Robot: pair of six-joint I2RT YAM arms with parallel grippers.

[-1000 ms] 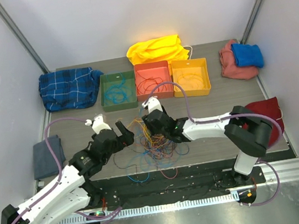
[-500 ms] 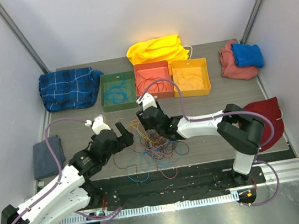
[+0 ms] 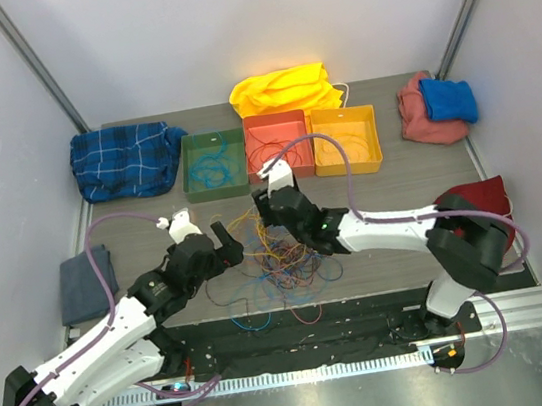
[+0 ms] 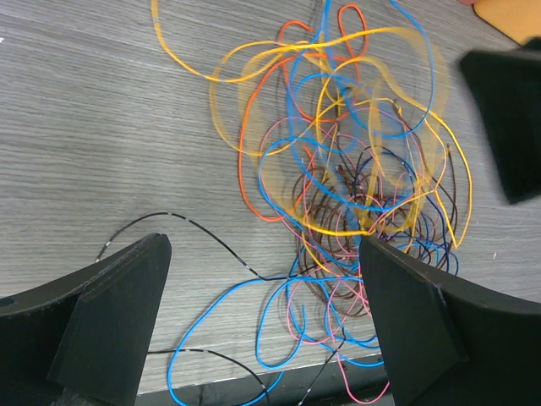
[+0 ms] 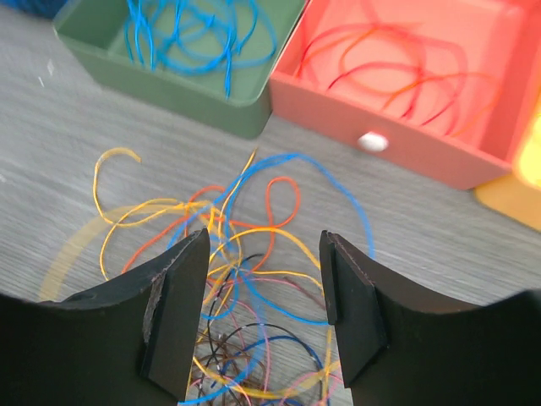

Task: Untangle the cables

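Blurred yellow strands make the cables (image 4: pixel 338 203) hard to trace, the left end effector (image 4: pixel 262 321) gapes wide, and the half-open, empty right end effector (image 5: pixel 264 300) has shifted toward the red bin (image 5: pixel 439 159).

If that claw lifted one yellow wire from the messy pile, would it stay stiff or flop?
Probably flop: the thin yellow wire lies in loose curls, so it should droop. It would likely drag neighbours along, being woven through the tangled pile of coloured wires. Being hair-thin, it seems very light.
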